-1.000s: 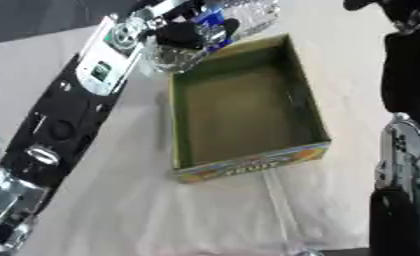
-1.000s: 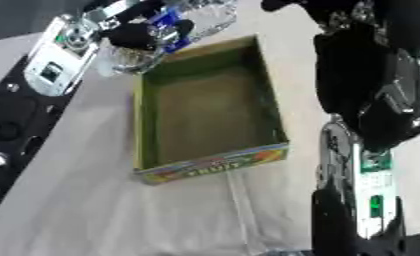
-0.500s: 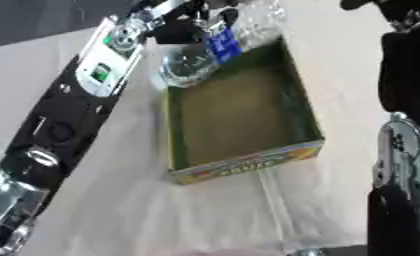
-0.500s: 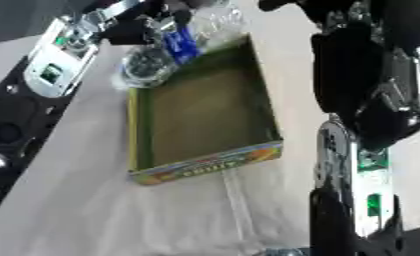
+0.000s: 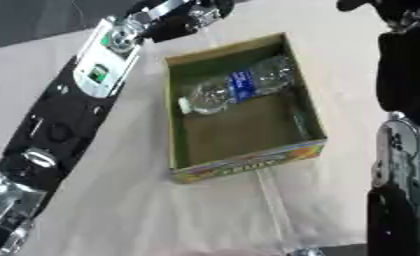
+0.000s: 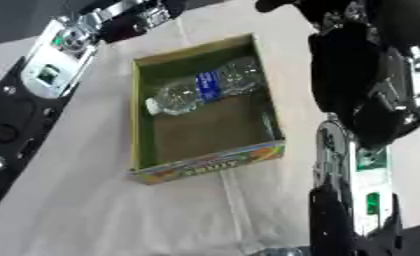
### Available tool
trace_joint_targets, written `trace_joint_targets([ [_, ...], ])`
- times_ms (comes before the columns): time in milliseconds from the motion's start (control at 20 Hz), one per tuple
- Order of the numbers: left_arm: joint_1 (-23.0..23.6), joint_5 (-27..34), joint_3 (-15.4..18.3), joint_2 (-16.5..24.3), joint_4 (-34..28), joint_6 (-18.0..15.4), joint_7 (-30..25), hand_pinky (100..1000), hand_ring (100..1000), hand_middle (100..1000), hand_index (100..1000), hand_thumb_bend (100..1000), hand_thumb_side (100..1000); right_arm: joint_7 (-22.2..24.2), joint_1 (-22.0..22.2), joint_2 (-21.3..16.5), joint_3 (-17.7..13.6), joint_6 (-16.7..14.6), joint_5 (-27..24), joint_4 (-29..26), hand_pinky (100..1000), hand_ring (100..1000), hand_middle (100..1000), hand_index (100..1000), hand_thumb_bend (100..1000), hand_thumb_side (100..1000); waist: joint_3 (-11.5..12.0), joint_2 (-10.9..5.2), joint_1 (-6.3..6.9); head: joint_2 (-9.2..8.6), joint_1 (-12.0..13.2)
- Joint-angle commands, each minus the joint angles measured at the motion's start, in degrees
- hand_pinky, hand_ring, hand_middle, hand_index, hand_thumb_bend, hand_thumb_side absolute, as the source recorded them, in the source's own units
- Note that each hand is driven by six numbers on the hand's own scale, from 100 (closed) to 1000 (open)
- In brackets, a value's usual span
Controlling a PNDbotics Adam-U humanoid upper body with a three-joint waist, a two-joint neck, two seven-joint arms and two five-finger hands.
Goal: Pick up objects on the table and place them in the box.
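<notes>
I count one clear bottle [image 5: 235, 90] lying on its side inside the one box [image 5: 245, 162], toward its far end. My left hand [image 5: 183, 17] is beyond the box's far-left corner; its fingers I cannot tell.

The left arm [image 5: 69, 107] is black with silver joints, round silver discs and a small green mark. The right arm [image 6: 358, 125] is black too, with silver trim and green patches.

Clear bottle [image 6: 202, 90] lying slantwise inside green box [image 6: 264, 107].
</notes>
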Motion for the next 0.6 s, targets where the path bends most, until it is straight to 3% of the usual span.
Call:
trace_joint_targets([
  [50,-0.41,1.0,1.72,1.26,-1.92,-0.24,4.16,756,846,1000,982,126,1000,0.17,-0.22,-0.01,0.13,0.16,-0.06,-1.06,608,730,854,840,100,1000,0.5,-1.17,-0.55,-0.24,-0.55],
  [350,3.62,1.6,2.67,4.35,-9.74,-0.98,16.76,772,836,1000,963,100,936,0.63,-0.51,0.36,0.1,0.26,-0.17,-1.06,609,735,854,846,100,1000,2.86,-0.87,-1.77,-0.09,-1.6],
  [600,8.06,2.42,3.1,7.83,-16.47,0.65,22.37,798,844,1000,955,100,927,0.39,-0.82,1.19,0.26,0.08,-0.14,-0.71,616,764,855,867,100,1000,7.03,-0.77,-3.51,0.01,-2.62],
])
